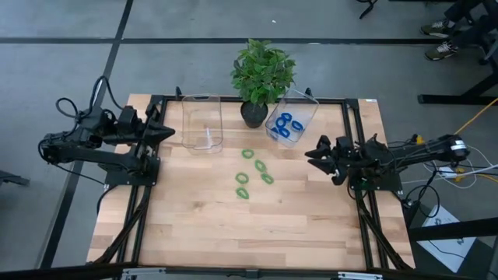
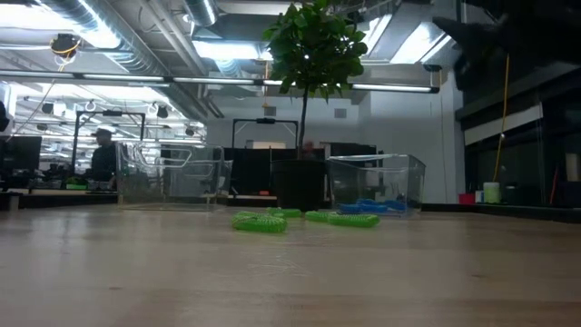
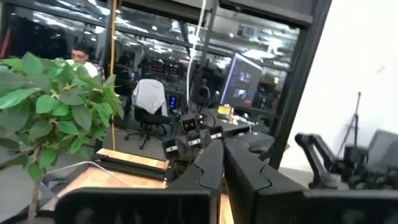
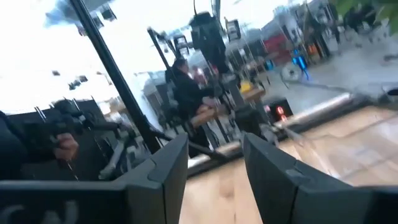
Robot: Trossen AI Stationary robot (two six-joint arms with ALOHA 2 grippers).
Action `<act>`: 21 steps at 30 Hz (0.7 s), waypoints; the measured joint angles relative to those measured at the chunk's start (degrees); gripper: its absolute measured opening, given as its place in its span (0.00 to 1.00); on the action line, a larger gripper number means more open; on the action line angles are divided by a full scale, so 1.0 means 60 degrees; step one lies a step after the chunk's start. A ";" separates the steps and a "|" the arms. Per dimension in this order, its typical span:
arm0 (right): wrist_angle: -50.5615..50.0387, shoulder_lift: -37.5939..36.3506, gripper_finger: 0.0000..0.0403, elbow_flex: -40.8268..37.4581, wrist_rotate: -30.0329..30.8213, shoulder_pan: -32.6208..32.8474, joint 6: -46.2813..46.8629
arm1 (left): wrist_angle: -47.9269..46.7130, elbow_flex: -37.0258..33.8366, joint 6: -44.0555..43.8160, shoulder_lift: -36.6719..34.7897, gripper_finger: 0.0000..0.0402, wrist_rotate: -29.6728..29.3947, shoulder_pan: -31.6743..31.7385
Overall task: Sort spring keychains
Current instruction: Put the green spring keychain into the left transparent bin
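Green spring keychains [image 1: 254,173] loose mid-table; blue spring keychains [image 1: 284,127] binned.
Beyond the loose ones: empty left bin [image 1: 202,122], potted plant [image 1: 261,75], right bin [image 1: 293,117]. Left gripper [image 1: 166,131] pinched together at its side; right gripper [image 1: 313,153] parted, empty.

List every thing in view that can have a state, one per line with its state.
Left claw: shut, empty, raised beside the left bin.
Right claw: open, empty, near the right bin.
Left bin: empty.
Right bin: holds the blue keychains.
Green keychains: loose on the table, unsorted.
Potted plant: upright between the bins.
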 joint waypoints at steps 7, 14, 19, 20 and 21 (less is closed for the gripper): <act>0.0641 -0.1360 0.38 -0.1127 0.0008 -0.0017 -0.0208 | 0.1123 0.0004 -0.0467 0.0621 0.02 -0.0568 0.0001; -0.0221 -0.2168 0.38 -0.1108 -0.0108 -0.0017 -0.0728 | 0.1707 0.0000 -0.1150 0.3006 0.01 0.0275 0.0052; -0.1007 -0.2554 0.38 -0.1108 -0.0176 -0.0025 -0.0759 | 0.2672 0.0004 -0.2199 0.3730 0.01 0.1820 0.0740; -0.1128 -0.2611 0.38 -0.1108 -0.0178 -0.0025 -0.0775 | 0.2644 0.0003 -0.2446 0.3810 0.01 0.2002 0.0903; -0.1242 -0.2661 0.38 -0.1108 -0.0178 -0.0025 -0.0782 | 0.2587 0.0003 -0.2697 0.3888 0.01 0.2090 0.1046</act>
